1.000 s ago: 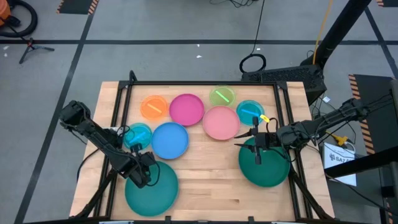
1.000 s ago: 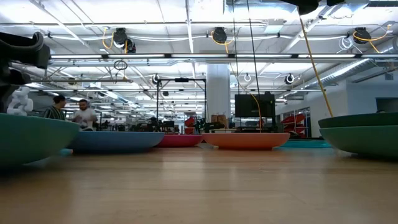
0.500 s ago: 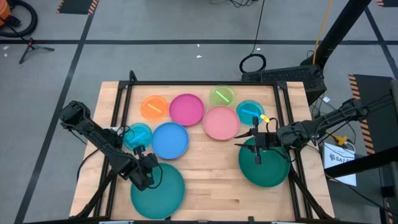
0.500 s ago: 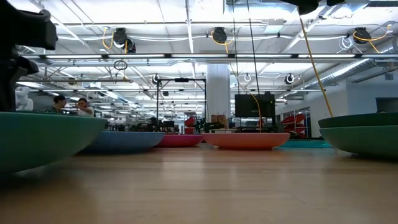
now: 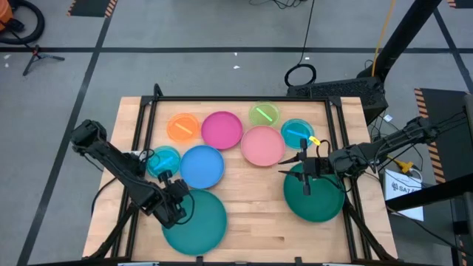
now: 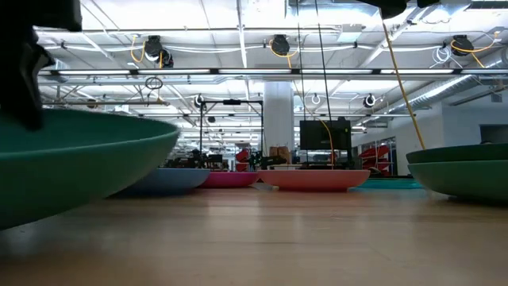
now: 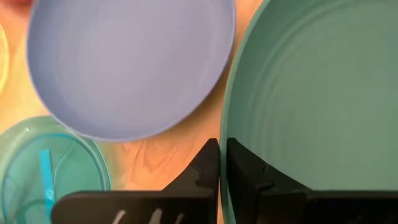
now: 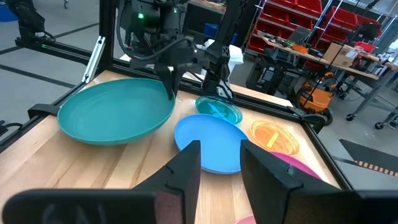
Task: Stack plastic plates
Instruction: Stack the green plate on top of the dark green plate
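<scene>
My left gripper [image 5: 179, 209] is pinched shut on the rim of the large teal plate [image 5: 196, 220], gripping its edge at about eleven o'clock on the plate. In the low view the plate's far edge is raised, so I judge it tilted or partly off the table [image 5: 244, 199]. The plate I take as its target, the large dark green plate [image 5: 314, 193], lies at three o'clock from my grip, well apart across bare wood, with nothing in the path. My right gripper [image 5: 306, 177] hovers over that green plate, fingers apart, holding nothing; it could obstruct the landing.

Just beside my left gripper at one to two o'clock is the medium blue plate [image 5: 202, 165], near the teal rim. The pink plate [image 5: 262, 145] and magenta plate [image 5: 222, 129] sit farther off, at one o'clock. The small translucent teal plate [image 5: 163, 159] is at eleven o'clock, the orange plate [image 5: 183, 127] beyond it.
</scene>
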`<action>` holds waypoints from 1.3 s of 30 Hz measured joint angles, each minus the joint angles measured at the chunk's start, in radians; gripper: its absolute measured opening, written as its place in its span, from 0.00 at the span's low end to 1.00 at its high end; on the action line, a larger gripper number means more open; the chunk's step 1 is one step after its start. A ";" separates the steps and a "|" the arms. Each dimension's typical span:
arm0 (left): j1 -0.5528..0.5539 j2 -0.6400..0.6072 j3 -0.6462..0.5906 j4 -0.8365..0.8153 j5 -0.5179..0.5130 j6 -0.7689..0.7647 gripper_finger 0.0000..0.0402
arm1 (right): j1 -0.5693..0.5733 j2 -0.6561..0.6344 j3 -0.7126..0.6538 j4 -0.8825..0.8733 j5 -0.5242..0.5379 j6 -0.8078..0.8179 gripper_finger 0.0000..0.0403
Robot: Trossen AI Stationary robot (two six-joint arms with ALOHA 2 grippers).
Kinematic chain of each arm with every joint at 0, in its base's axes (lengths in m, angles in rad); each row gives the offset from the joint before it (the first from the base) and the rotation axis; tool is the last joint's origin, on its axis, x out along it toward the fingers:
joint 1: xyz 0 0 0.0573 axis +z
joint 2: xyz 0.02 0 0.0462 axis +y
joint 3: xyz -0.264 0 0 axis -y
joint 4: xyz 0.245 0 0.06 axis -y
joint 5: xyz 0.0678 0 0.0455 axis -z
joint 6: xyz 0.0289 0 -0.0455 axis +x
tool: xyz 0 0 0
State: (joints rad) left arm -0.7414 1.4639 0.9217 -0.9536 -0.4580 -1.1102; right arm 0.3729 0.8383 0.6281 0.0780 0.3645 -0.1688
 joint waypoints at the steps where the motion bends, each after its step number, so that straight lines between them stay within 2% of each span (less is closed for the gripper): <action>1: 0.000 0.000 0.014 -0.007 -0.011 0.001 0.04 | 0.000 0.000 0.000 0.000 0.000 0.000 0.26; 7: 0.000 0.000 0.127 -0.052 -0.058 0.052 0.04 | 0.000 0.000 0.000 0.000 0.000 0.000 0.26; 13: 0.015 0.001 0.259 -0.040 -0.218 0.166 0.04 | 0.000 0.000 0.000 0.000 0.000 0.002 0.26; 18: 0.063 0.001 0.334 -0.035 -0.305 0.254 0.04 | 0.000 0.000 0.000 0.000 0.000 0.012 0.26; 26: 0.177 0.001 0.341 0.087 -0.352 0.468 0.04 | 0.000 0.000 0.000 0.001 0.000 0.030 0.26; 31: 0.261 0.002 0.341 0.182 -0.365 0.529 0.04 | 0.000 0.000 0.000 0.034 0.005 0.088 0.26; 39: 0.380 0.003 0.341 0.312 -0.411 0.669 0.05 | 0.008 0.057 0.000 0.075 0.007 0.285 0.31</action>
State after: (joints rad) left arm -0.3616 1.4665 1.2629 -0.6415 -0.8690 -0.4410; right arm 0.3808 0.8958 0.6277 0.1534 0.3714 0.1160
